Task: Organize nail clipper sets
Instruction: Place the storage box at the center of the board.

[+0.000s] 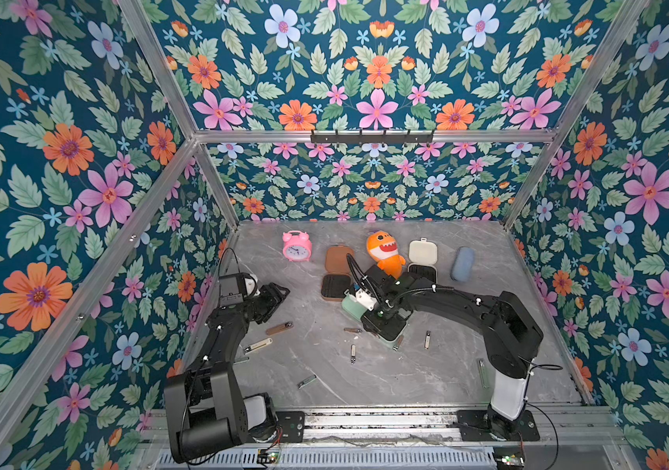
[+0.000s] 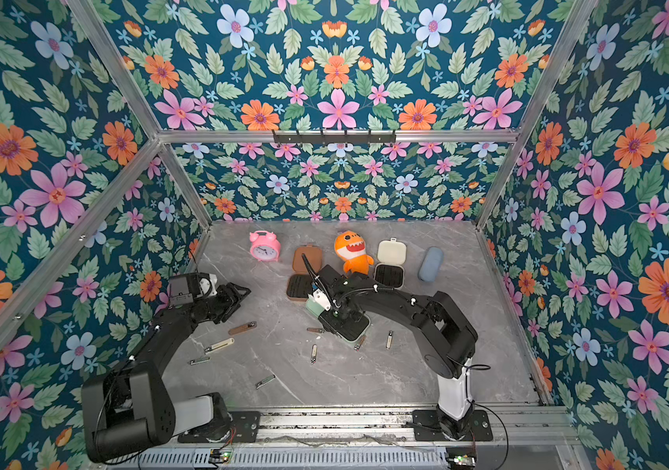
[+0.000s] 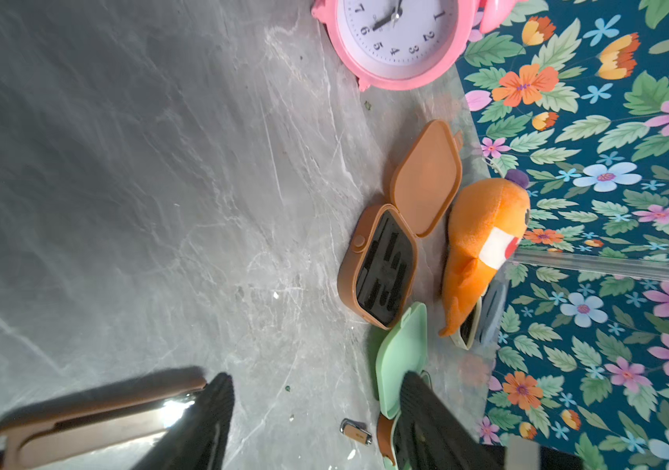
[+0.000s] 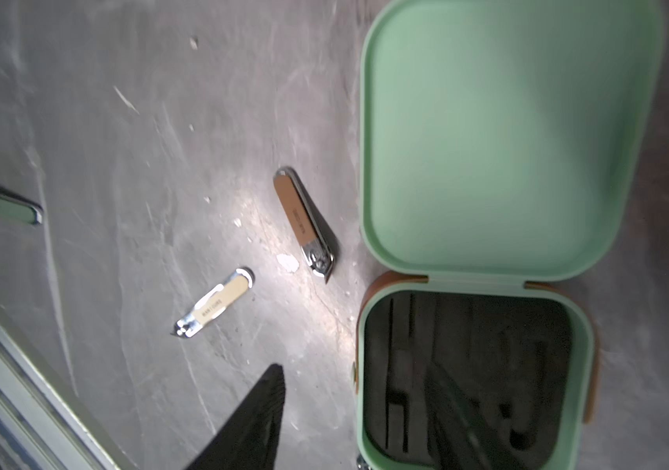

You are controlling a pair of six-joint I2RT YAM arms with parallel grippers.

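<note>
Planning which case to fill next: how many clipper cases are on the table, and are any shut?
3, all open: brown case at the back, cream case right of the orange plush, mint green case under the right gripper. None seems hidden.

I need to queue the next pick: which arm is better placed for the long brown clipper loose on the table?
Left. Its open gripper hangs right beside the long brown clipper, with nothing between the jaws. The right gripper is open over the open mint green case, farther from it.
</note>
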